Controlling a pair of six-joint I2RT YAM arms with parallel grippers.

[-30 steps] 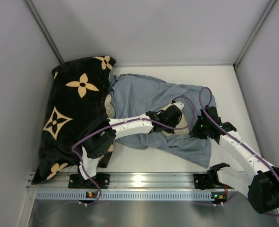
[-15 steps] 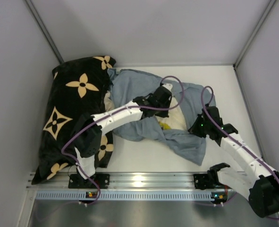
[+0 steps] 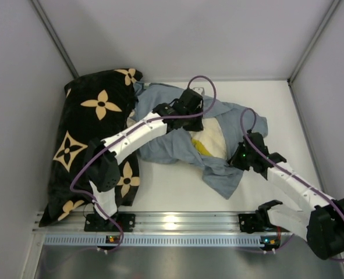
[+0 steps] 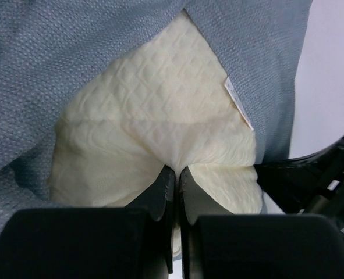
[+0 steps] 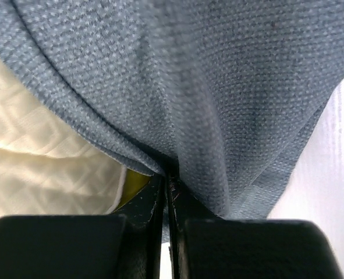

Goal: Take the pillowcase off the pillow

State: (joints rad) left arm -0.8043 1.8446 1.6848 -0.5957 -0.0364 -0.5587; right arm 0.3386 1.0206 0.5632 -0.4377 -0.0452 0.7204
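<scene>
Over the last second the left gripper [image 4: 174, 172], pinched shut on the cream-white quilted pillow [image 4: 154, 116], has hauled it toward the far side of the white table [image 3: 172, 192] while the right gripper [image 5: 166, 174] stays clamped on the inside-out blue-grey fabric pillowcase [image 5: 218, 87]; more pillow now lies bare between them, so the case looks roughly half off

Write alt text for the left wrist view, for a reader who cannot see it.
The left gripper, black and shut, pinches a fold of the cream-white diamond-quilted pillow. The blue-grey woven pillowcase gapes open around the pillow, and a small white tag shows at the right edge of the opening.
</scene>
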